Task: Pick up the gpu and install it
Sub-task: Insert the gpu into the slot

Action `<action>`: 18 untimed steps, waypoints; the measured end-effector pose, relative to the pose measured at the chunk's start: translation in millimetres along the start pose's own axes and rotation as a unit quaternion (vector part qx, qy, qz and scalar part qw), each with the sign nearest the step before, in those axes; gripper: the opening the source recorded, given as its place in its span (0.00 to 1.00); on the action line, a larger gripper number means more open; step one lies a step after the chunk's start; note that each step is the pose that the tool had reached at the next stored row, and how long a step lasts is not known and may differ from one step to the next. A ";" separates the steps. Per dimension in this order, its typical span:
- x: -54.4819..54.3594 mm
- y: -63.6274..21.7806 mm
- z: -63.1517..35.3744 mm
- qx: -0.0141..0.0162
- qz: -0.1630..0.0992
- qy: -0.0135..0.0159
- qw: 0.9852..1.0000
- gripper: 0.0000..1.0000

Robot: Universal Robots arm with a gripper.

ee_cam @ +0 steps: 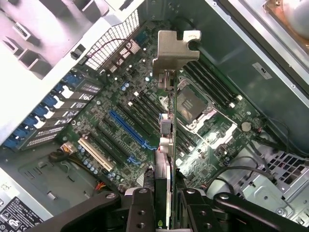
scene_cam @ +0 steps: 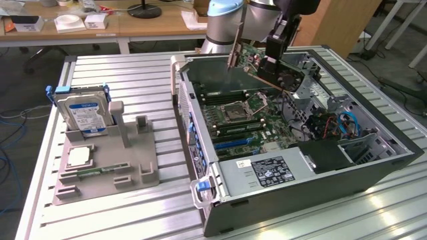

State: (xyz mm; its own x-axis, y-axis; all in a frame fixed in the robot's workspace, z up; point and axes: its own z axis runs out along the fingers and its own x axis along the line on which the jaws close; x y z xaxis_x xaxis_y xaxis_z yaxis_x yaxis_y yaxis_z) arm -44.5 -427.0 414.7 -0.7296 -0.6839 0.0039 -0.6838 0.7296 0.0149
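My gripper [scene_cam: 272, 61] is shut on the gpu [scene_cam: 257, 62], a green card with a black fan and a silver end bracket, and holds it tilted in the air above the open computer case [scene_cam: 383, 165]. In the wrist view I see the gpu [ee_cam: 168, 145] edge-on between my fingers [ee_cam: 141, 208], its silver bracket [ee_cam: 173, 50] at the far end. Below it lies the motherboard [ee_cam: 145, 121] with its blue expansion slot [ee_cam: 128, 128] and the processor socket [ee_cam: 193, 106]. The card hangs clear of the board, touching nothing.
A grey parts holder [scene_cam: 107, 160] stands on the slatted table at the exterior view's left, carrying a silver hard drive [scene_cam: 83, 115], a processor [scene_cam: 79, 156] and a memory stick [scene_cam: 93, 172]. Inside the case are the power supply [scene_cam: 263, 172], cables [scene_cam: 343, 125] and drive bays.
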 end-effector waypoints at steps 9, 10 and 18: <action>0.0 -0.1 0.0 0.000 -0.025 0.000 1.000 0.26; 0.1 -0.1 0.0 0.000 -0.028 0.000 1.000 0.26; 0.2 -0.2 0.0 0.000 -0.051 0.000 0.999 0.26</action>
State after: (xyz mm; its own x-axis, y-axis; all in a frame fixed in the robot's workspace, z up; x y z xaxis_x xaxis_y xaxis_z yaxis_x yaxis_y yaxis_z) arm -44.5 -427.2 414.7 -0.6567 -0.7542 0.0031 -0.7541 0.6566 0.0156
